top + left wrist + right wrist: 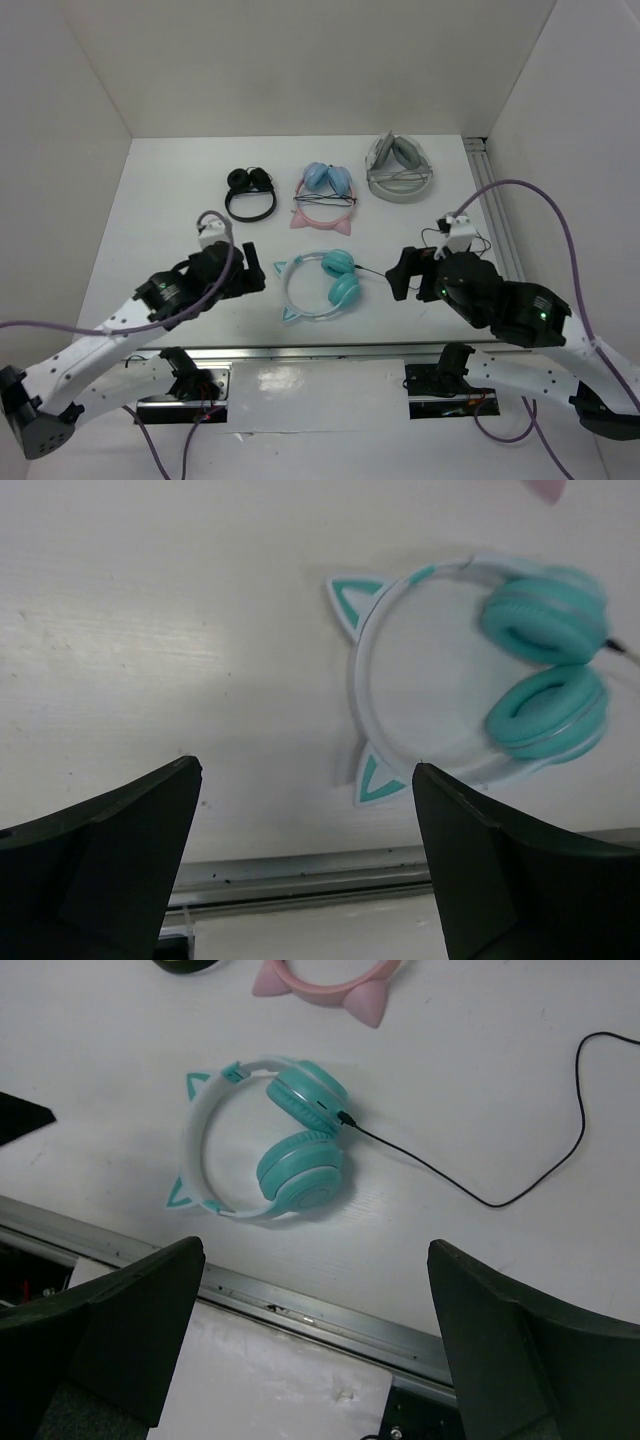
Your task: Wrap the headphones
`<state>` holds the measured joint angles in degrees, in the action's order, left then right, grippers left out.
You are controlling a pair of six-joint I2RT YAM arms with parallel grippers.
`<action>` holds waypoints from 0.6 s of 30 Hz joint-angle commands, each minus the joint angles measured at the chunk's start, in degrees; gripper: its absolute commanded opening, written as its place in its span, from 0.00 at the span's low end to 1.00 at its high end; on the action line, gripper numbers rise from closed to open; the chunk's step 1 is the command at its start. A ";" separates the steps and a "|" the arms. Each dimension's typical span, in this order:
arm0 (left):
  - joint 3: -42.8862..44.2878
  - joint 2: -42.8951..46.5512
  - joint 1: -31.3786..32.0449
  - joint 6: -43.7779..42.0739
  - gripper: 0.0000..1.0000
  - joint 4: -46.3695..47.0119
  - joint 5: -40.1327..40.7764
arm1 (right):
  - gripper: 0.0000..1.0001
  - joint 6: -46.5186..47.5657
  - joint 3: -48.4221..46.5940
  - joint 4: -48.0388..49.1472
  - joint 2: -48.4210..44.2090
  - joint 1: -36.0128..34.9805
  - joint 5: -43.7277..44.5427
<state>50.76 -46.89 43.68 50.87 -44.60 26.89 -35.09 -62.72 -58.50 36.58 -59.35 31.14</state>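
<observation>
Flanked by wide-open, empty jaws poised for a grasp, the teal cat-ear headphones (344, 290) are laid flat at lower centre, black cable (440, 1175) unwound.

Bare table (180, 200) left of the headphones (343, 291), black cable (420, 1165) trailing right of them, pink pair (340, 182) behind, metal rail (330, 351) in front

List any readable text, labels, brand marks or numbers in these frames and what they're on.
None readable in any view.
The teal headphones show no print on cups or band.
The pink pair, black pair and grey pair are too small to tell.
The left arm and right arm show only green lights, no legible marks.
</observation>
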 commanded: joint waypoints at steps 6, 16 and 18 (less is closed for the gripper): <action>-10.25 -11.89 -0.18 3.00 1.00 20.84 -7.90 | 1.00 1.43 1.10 8.75 -0.10 0.20 -2.83; -10.86 -27.01 0.35 2.39 0.97 32.21 -11.17 | 1.00 2.04 4.10 8.59 -5.29 0.20 -6.53; -8.85 -29.29 0.35 3.00 0.94 30.37 -9.76 | 1.00 2.04 2.87 7.96 -5.82 0.20 -6.53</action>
<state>39.92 -73.91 43.81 52.88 -16.23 16.19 -33.58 -59.09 -52.25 31.16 -59.35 25.54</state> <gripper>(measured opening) 0.953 0.999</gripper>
